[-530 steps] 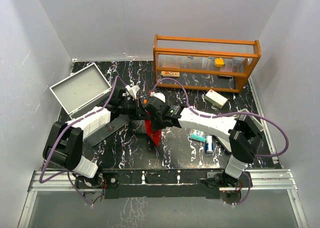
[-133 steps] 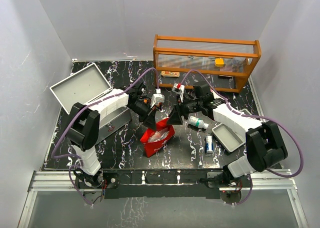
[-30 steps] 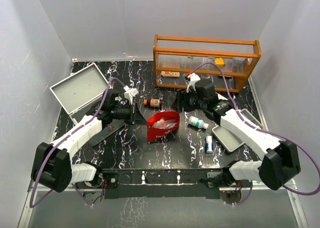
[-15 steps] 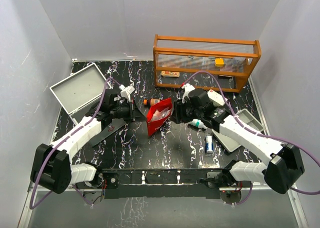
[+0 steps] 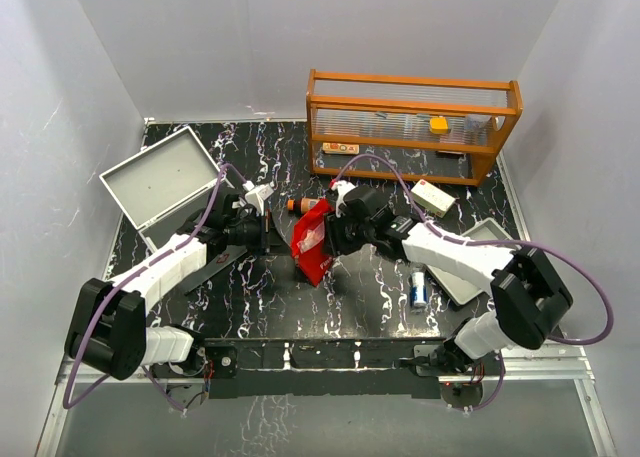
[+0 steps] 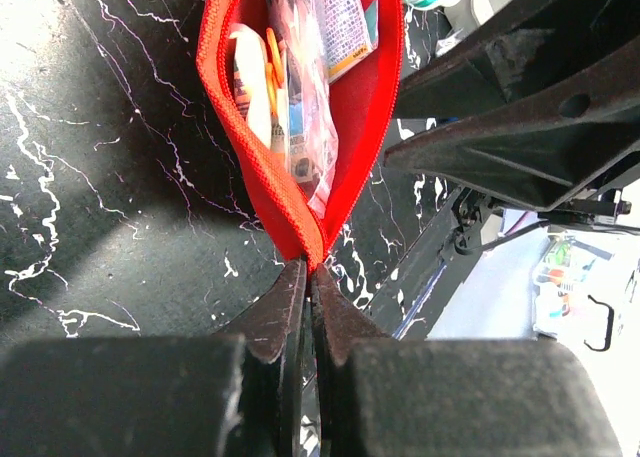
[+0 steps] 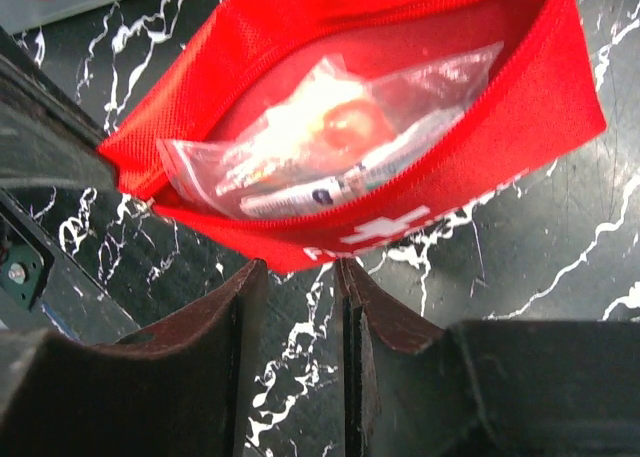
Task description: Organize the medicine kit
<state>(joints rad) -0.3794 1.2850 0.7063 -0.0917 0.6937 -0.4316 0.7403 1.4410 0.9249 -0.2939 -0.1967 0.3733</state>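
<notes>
Holds the zip end of the red fabric pouch with a white cross point(image 6: 368, 102) pinched in the closed left gripper point(image 6: 308, 272). Shows the right gripper point(image 7: 300, 272) with jaws apart at the pouch's lower edge, clamping nothing. Places the large light-grey rectangular metal case point(image 5: 152, 182), lid open, far left, well apart from the pouch, nearer the left arm. Counts in view one case, one pouch, one brown bottle point(image 5: 301, 205), one blue-and-white bottle point(image 5: 419, 290).
</notes>
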